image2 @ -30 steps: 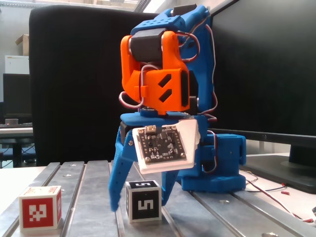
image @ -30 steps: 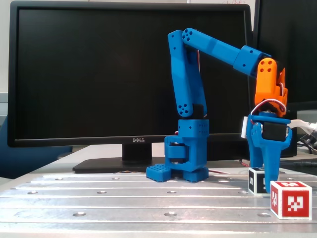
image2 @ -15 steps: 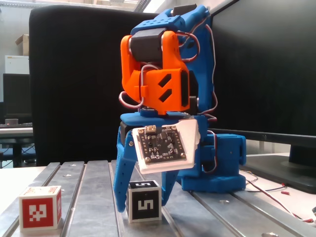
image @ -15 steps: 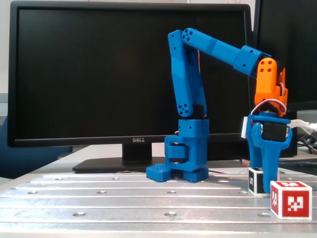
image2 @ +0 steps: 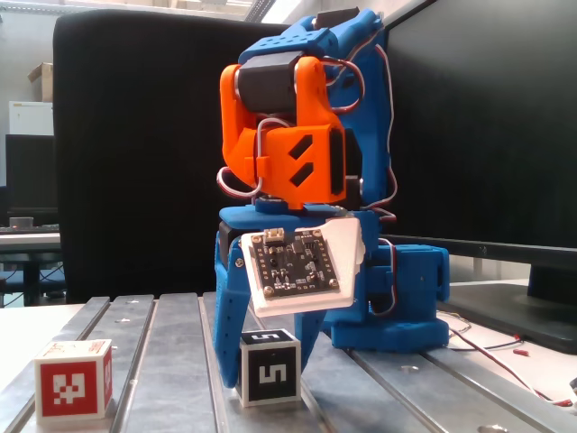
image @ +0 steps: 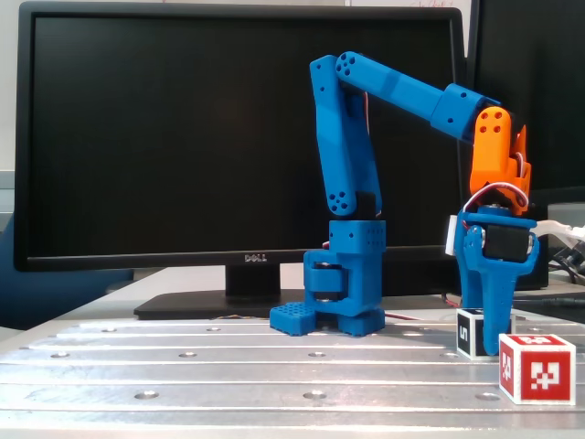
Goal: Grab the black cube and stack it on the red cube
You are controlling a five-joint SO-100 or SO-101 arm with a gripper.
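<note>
Surroundings: a Dell monitor (image: pixel 242 137) stands behind the bench (image: pixel 228 366); loose wires (image2: pixel 505 347) lie beside the arm base (image2: pixel 397 302).
Pincer (image2: pixel 269 361): lowered, fingers spread either side of the black cube (image2: pixel 270 368); contact cannot be told.
Black cube: on the bench, partly hidden by a finger (image: pixel 494 306).
Red cube (image: pixel 537 368): near the front edge, apart from the black cube.

The black cube (image2: pixel 270 368), black labels marked with a white "5", sits upright on the ridged metal table (image2: pixel 171 343), well apart from the red cube (image2: pixel 74 379), which also rests flat there and shows a red label with a white blocky pattern.
</note>
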